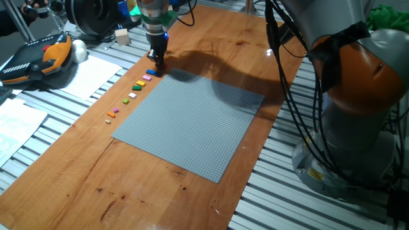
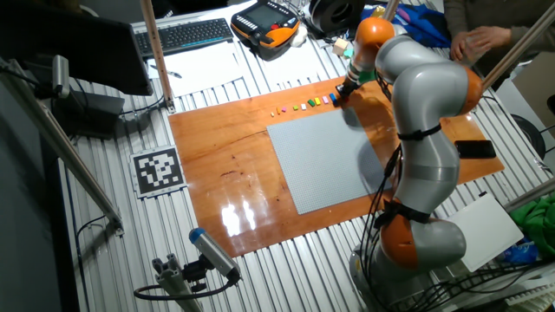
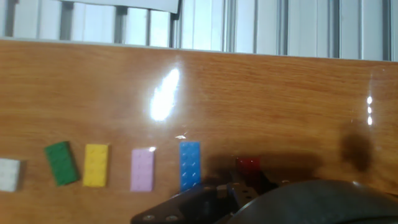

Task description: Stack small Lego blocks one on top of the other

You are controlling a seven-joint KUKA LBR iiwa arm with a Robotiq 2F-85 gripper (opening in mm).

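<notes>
my claw [image 1: 157, 62] low over far end of brick row on wooden board [image 3: 267, 99], beside grey baseplate [image 1: 192, 121]. red brick [image 3: 248, 164] right under my fingers, mostly hidden (jaw state: cannot tell). next along: blue brick [image 3: 190, 165], pink brick [image 3: 142, 170], yellow brick [image 3: 96, 165], green brick [image 3: 61, 163] slightly tilted, white brick [image 3: 9, 175]. all flat, studded, apart.

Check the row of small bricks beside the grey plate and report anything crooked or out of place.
One thing stands out: in the hand view the green brick sits slightly rotated, while the yellow brick, pink brick and blue brick lie parallel. The red brick is partly hidden by the gripper, so its alignment cannot be judged.
</notes>
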